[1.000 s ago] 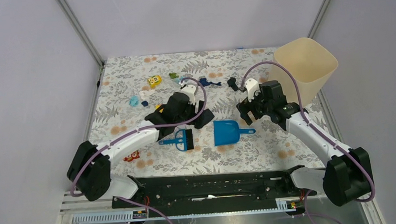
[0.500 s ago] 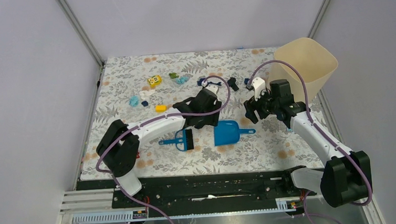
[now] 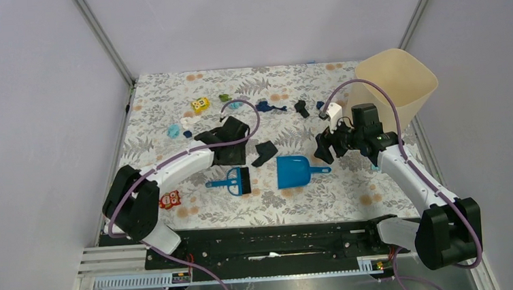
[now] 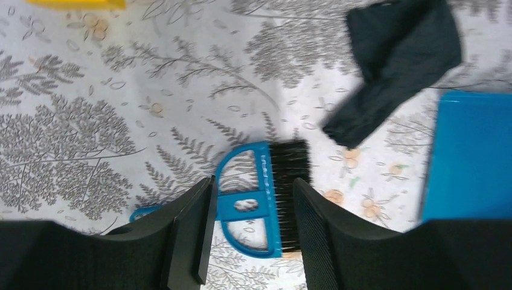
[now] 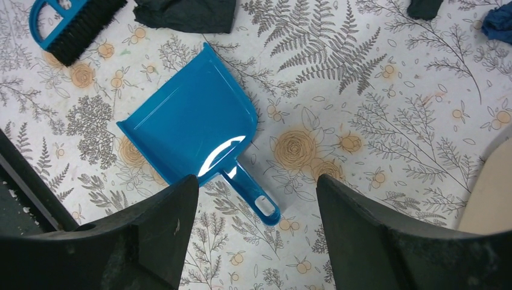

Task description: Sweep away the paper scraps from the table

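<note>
Left pincer is spread apart with nothing in it, hanging over the little blue brush. In the left wrist view the brush head and bristles show right in the gap between the two fingers, but as far as I can see neither finger touches it. The brush lies flat on the worktop, with its bristles toward the blue dustpan, which sits just beside it on the right. A big black scrap lies just past those two, near the dustpan's far left corner.

Right pincer is wide apart too and also empty. It's up above the dustpan's handle, and the right wrist view looks down on the pan at a slant.

The paper scraps are mostly strewn over the far half of the worktop. The navy and black ones are around the middle, over toward the tan bin that stands at the far right corner. Light blue, green and white bits are further left, around the yellow cube. A red owl toy sits near the front edge, right by the left arm.
</note>
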Robot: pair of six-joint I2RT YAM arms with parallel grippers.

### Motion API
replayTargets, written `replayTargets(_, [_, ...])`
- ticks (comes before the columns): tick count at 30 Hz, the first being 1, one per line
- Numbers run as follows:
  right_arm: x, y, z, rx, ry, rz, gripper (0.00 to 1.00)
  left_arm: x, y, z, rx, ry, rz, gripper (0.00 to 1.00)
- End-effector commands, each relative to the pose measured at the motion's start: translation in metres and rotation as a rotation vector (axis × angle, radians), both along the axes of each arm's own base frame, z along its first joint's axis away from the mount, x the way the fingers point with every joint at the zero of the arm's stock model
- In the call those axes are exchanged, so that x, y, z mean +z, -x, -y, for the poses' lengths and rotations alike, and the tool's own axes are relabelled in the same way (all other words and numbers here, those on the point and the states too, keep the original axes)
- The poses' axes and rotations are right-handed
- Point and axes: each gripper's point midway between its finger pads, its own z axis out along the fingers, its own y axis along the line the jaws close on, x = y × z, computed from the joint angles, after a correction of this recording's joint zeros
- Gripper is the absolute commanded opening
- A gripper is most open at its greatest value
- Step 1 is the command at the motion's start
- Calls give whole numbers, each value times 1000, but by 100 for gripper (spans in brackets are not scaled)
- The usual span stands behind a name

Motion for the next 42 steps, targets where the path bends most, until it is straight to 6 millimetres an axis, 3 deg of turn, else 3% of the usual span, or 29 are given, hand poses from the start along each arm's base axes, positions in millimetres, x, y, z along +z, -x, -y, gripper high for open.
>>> replayTargets(1, [9, 5, -7, 51, -33, 16, 79, -3, -4, -7, 52, 63, -5, 52])
replayTargets(4, [9, 6, -7, 53, -33, 16, 79, -15, -8, -19, 71, 38, -29, 39])
replayTargets(11, [5, 8, -9, 69, -39, -4, 79, -31, -12, -37, 66, -12, -60, 43])
replayTargets(19, [1, 9, -9, 75, -38, -23, 79, -41, -16, -24, -85, -26, -116, 39])
replayTargets(26, [-1, 10, -10, 83, -39, -37, 79, -48, -7, -39, -188, -154, -203, 38])
replayTargets(32, [-2, 11, -10, 86, -39, -43, 79, -61, 6, -41, -230, -162, -267, 34])
replayTargets(37, [-4, 11, -10, 86, -37, -49, 79, -70, 10, -35, -251, -131, -289, 27])
replayTargets(42, [-5, 11, -10, 85, -34, -51, 79, -77, 12, -31, -266, -108, -300, 13])
